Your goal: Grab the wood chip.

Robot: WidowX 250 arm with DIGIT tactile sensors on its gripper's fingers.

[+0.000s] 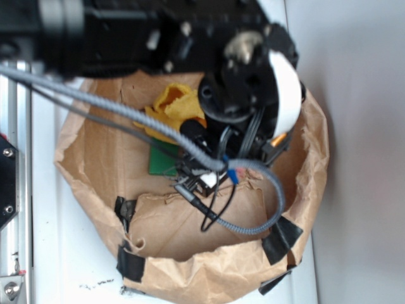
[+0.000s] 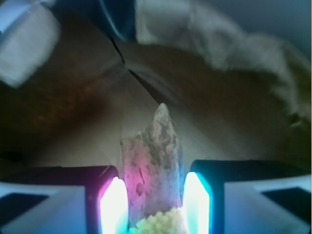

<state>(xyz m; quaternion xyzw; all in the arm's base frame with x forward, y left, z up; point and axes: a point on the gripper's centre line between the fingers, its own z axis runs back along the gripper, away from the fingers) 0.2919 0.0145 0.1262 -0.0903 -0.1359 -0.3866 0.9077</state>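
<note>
2 views, exterior and wrist, show 1 moment of a pick inside a crumpled brown paper bag (image 1: 190, 253) whose torn rim is patched with black tape (image 1: 281, 239). In the wrist view my end effector (image 2: 156, 202) is clenched on the wood chip (image 2: 153, 161): the 2 glowing fingers (image 2: 113, 204) press its left and right flanks, and its ragged pointed end juts forward beyond them, clear of the paper floor as far as I can judge. A pale, nubbly yellow patch sits at the chip's base between the fingers; it may be a fold of the yellow towel (image 1: 174, 104), though blur prevents a firm reading. In the exterior view my arm and its grey braided cable (image 1: 126, 114) cover most of the bag's interior, so the chip itself is hidden there. The towel lies bunched against the far wall, and a corner of the green block (image 1: 163, 161) shows just beside my wrist. I hold the chip across its narrow width because that gives the pads 2 opposed faces to bear on. I judge the grasp made; lifting straight up, clear of the bag's high walls and any snagged towel, remains.
</note>
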